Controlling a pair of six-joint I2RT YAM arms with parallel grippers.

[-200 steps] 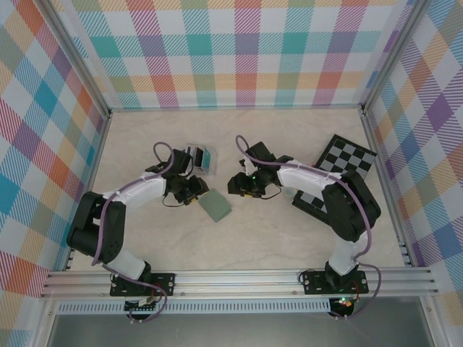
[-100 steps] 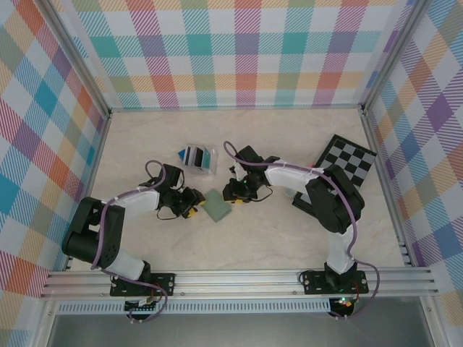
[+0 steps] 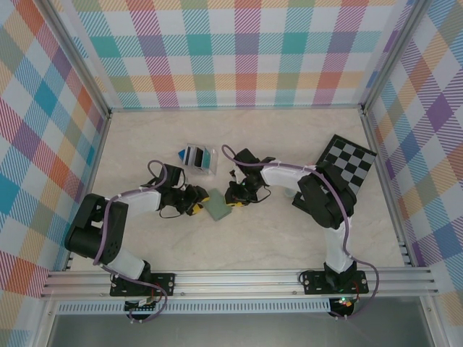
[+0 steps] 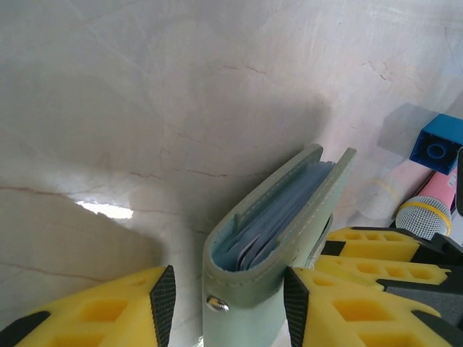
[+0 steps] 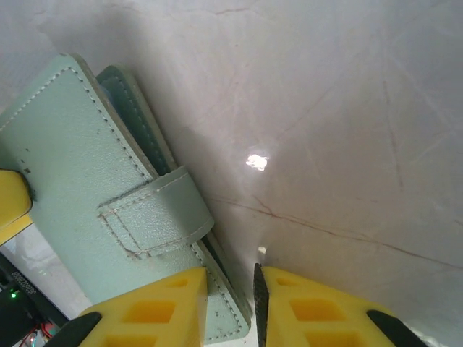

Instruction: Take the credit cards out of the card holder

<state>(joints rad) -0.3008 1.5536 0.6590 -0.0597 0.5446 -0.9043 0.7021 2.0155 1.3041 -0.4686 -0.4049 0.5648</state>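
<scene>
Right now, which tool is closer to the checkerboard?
Right. The right tool is at the card holder's edge facing the checkerboard; the left tool is on the holder's far side, farther away.

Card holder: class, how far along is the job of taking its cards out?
Done: both grippers are at the card holder. In hand: the right gripper appears to pinch one edge, and the left gripper straddles the folded end, open. Left: nearly everything. It is barely ajar and the cards sit inside.
</scene>
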